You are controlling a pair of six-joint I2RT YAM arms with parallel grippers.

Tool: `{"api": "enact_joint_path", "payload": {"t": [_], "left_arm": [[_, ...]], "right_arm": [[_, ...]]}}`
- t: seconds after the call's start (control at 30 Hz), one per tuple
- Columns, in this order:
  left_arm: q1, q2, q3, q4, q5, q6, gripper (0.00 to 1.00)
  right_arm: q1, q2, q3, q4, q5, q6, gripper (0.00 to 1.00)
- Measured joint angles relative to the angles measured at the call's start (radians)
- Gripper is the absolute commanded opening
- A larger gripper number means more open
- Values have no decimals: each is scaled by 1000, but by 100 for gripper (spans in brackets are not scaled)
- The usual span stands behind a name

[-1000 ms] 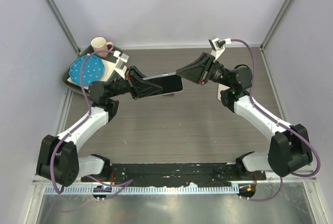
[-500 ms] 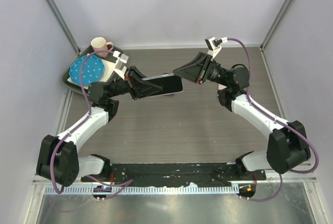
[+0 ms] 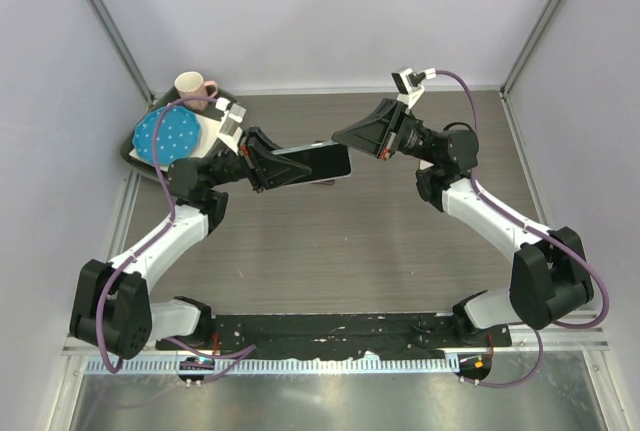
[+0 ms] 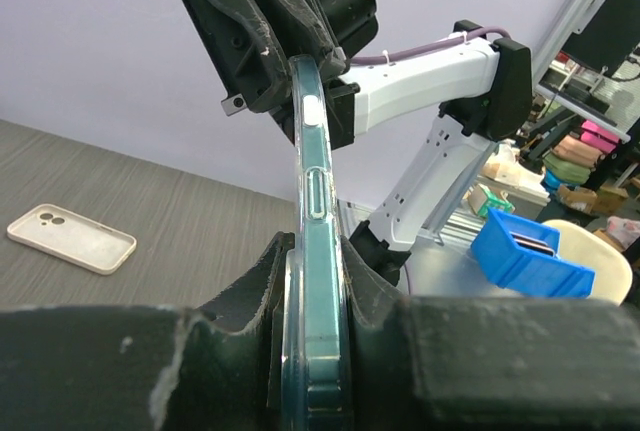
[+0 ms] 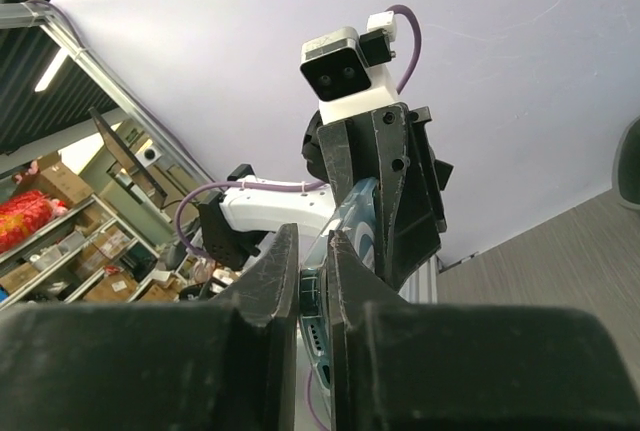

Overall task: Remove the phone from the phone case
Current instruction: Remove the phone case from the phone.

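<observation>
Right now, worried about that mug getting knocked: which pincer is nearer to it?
Left. The left pincer grips one end of the phone, just right of the mug; the right pincer pinches the phone's other end, farther right.

The grey wood-grain table (image 3: 330, 251) carries a dark tray (image 3: 133, 150) at 10 o'clock from its middle, against the left wall, holding a blue dotted plate (image 3: 165, 135). A pale empty case (image 4: 70, 239) lies flat on the boards, at 9 o'clock in the left wrist view.
</observation>
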Motion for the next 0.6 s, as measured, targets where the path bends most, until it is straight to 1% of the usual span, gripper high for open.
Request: {"api": "enact_joint_path", "payload": {"t": [0.33, 0.6], "left_arm": [[-31, 0, 48, 62, 72, 3, 0], [-43, -6, 76, 56, 94, -47, 0]], "right_arm": [[11, 0, -6, 150, -18, 151, 1], [11, 9, -11, 217, -14, 189, 1]]}}
